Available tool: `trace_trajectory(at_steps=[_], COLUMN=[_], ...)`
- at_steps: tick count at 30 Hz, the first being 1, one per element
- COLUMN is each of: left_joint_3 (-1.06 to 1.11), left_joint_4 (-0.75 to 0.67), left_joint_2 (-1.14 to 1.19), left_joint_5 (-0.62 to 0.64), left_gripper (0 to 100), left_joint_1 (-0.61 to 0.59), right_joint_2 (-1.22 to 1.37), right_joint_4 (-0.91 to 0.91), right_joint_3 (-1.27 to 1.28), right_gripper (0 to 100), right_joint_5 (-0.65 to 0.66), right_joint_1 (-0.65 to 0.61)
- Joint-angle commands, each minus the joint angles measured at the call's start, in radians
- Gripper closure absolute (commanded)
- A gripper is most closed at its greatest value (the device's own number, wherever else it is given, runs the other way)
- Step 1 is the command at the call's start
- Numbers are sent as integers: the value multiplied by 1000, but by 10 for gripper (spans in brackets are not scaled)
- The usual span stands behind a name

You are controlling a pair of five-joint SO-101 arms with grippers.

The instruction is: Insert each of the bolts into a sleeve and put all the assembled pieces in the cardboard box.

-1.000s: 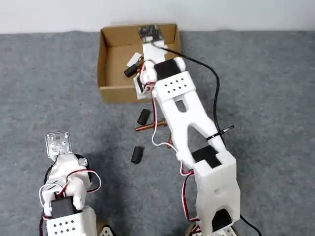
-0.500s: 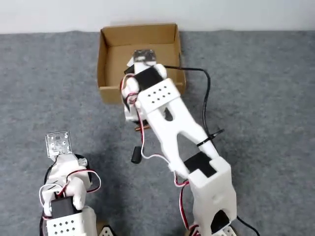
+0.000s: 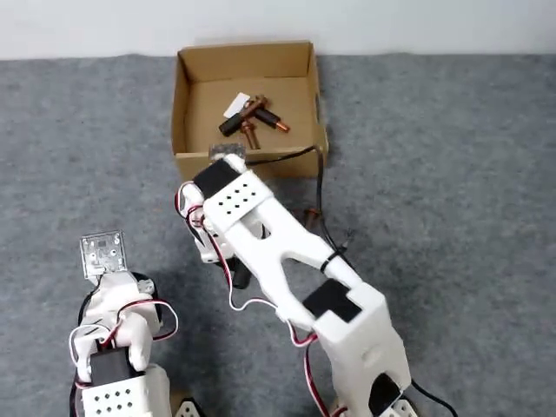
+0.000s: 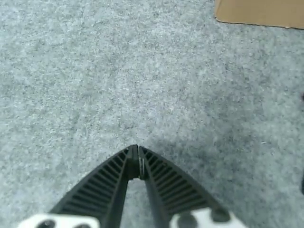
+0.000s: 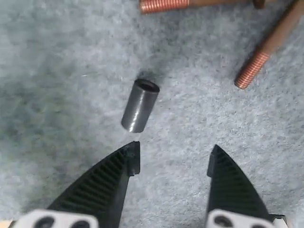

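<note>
Stretching wide to either side of the cardboard box [image 3: 184, 104], the grey carpet [image 3: 452, 174] gives open room. Well away from the box, the left gripper [image 4: 137, 161] has its fingers pressed together. Just outside the box's front wall, the right gripper [image 5: 173, 159] hangs with fingers spread by a loose sleeve [image 5: 139, 105], with two bolts [image 5: 266, 52] beyond. Assembled pieces [image 3: 252, 117] lie inside the box.

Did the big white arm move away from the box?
Yes. The right arm pulled back from over the cardboard box toward its base; its open gripper now hangs over a sleeve on the carpet.
</note>
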Motion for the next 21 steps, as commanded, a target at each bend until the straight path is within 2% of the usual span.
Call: trace_trajectory(at_steps=[1,12,21], left_joint_3=[-4,-4,-4], left_joint_4=[-5,-5,-5], left_joint_2=[-9,-9,-9], left_joint_5=[11,11,11], left_gripper=[995,995,995], left_joint_1=[-8,-8,-8], right_joint_2=[38,246,358], right_joint_4=[-16,-16,-8], right_joint_3=[-71,-265,-287], right_gripper=[818,835,854], right_joint_5=[-11,-3,-8], right_joint_1=[-10,-27,-21])
